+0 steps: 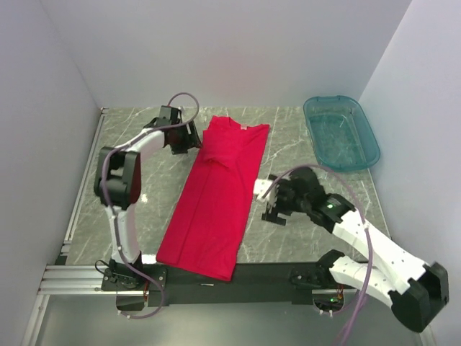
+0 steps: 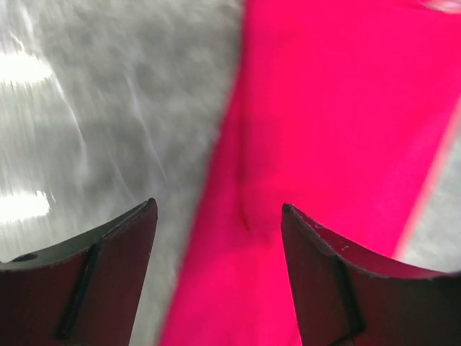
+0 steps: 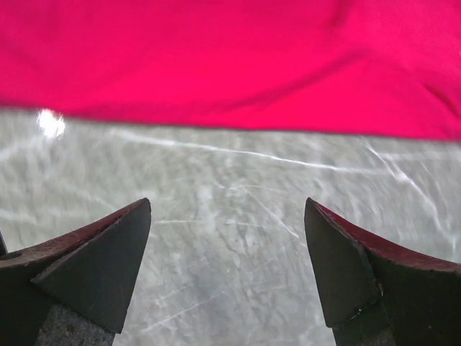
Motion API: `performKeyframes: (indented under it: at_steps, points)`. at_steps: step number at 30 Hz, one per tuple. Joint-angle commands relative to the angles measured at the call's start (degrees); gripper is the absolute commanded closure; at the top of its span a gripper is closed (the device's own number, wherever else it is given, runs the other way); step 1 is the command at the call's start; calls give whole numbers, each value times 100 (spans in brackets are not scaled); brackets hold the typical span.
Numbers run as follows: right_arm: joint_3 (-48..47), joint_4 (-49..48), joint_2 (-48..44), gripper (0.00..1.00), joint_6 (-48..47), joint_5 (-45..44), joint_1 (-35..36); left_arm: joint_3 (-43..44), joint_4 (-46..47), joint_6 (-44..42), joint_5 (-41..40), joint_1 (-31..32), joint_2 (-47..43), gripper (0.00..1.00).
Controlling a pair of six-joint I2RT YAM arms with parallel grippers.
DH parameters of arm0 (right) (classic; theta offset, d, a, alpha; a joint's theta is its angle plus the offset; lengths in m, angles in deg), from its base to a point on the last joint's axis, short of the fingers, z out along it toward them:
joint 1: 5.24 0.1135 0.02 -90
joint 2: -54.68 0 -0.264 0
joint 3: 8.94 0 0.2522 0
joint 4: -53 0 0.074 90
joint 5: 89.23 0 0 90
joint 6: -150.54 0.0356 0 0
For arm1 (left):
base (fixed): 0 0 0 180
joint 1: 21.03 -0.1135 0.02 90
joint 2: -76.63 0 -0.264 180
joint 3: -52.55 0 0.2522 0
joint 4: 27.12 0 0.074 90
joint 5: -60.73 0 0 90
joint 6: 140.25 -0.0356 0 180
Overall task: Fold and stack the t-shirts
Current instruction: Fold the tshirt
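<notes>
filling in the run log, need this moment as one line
t-shirt: long strip on table | left gripper: open over its left edge | right gripper: open over table beside it

The left arm and right arm have white link shells joined by bulky black joint housings. A greyish-purple cable runs along each. The left hand and right hand end in dark matte fingers, wedge-shaped, tapering to blunt tips.
</notes>
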Motion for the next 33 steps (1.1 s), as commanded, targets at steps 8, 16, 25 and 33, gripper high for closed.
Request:
performKeyframes:
  at_steps: [8, 16, 25, 33]
  points:
    - [-82, -767, -647, 7, 1616, 1388, -1497, 2151, -1202, -680, 601, 207, 1686, 35]
    - [-12, -847, -805, 7, 1801, 1775, -2139, 2406, -1536, -698, 480, 216, 2126, 77]
    - [94, -794, -885, 7, 1836, 2110, -2439, 1731, -1150, -170, -426, -406, 1432, 99]
    - [-11, -698, -516, 7, 1757, 2022, -2447, 421, -641, 67, -611, -1057, 677, 92]
